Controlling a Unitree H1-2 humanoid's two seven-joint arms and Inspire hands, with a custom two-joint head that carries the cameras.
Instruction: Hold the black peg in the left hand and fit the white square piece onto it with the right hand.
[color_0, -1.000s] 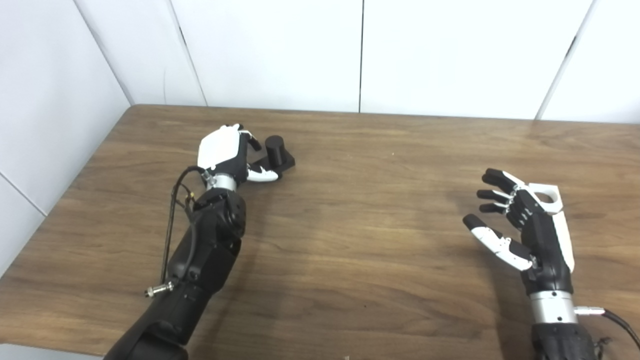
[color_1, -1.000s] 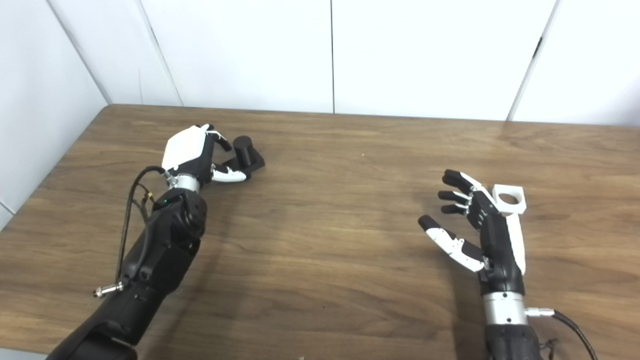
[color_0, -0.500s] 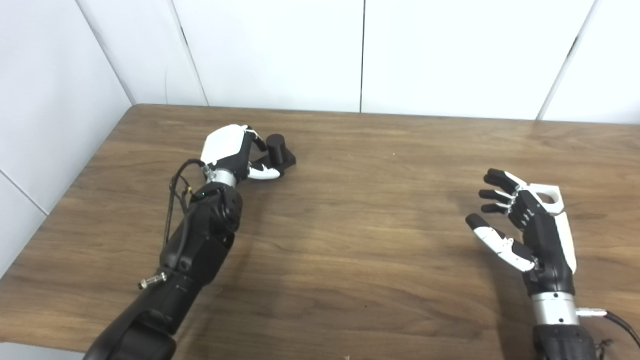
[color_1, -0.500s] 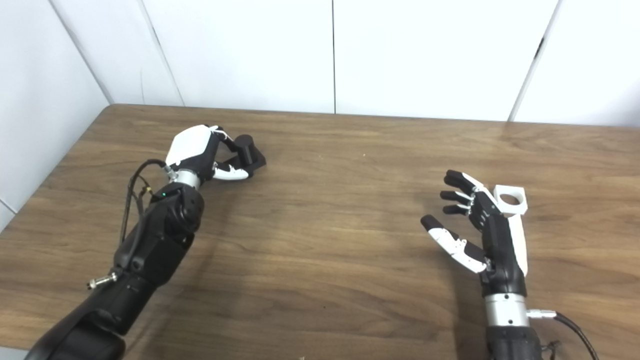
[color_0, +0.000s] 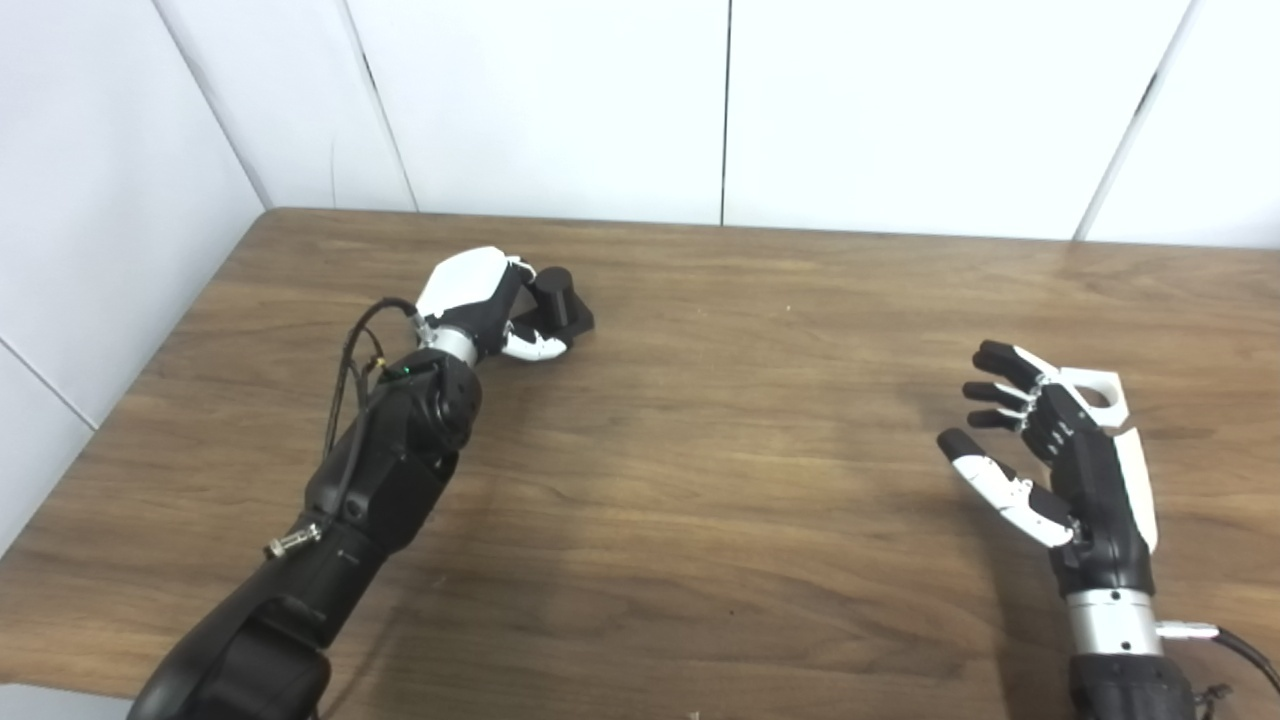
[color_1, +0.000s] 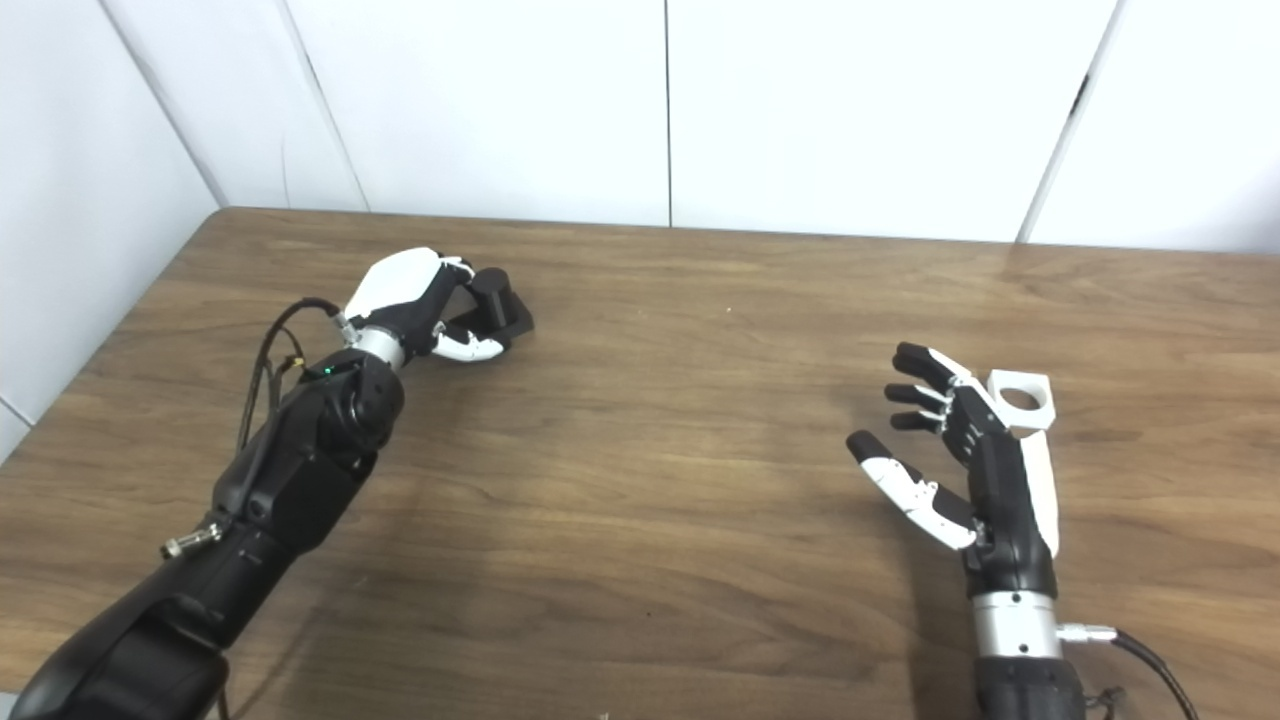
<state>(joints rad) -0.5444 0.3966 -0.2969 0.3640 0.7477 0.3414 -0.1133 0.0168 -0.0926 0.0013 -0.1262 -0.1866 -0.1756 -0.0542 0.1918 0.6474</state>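
The black peg (color_0: 556, 297), a short cylinder on a flat black base, stands on the table at the back left. My left hand (color_0: 482, 300) is right against it from the left. Its fingers curl toward the cylinder and its white thumb lies along the front of the base; the peg rests on the table. The white square piece (color_1: 1020, 402), with a round hole, lies on the table at the right. My right hand (color_1: 960, 455) hovers open just left of it, palm facing left, fingers spread, holding nothing.
The wooden table (color_0: 700, 450) ends at a white wall at the back and left. Cables hang off my left forearm (color_0: 350, 370), and a cable leaves the right wrist (color_1: 1150, 650).
My left hand has slid a little right and turned slightly, still up against the peg, with its fingers still beside the cylinder. The peg and the white piece have stayed put. The right hand has barely moved.
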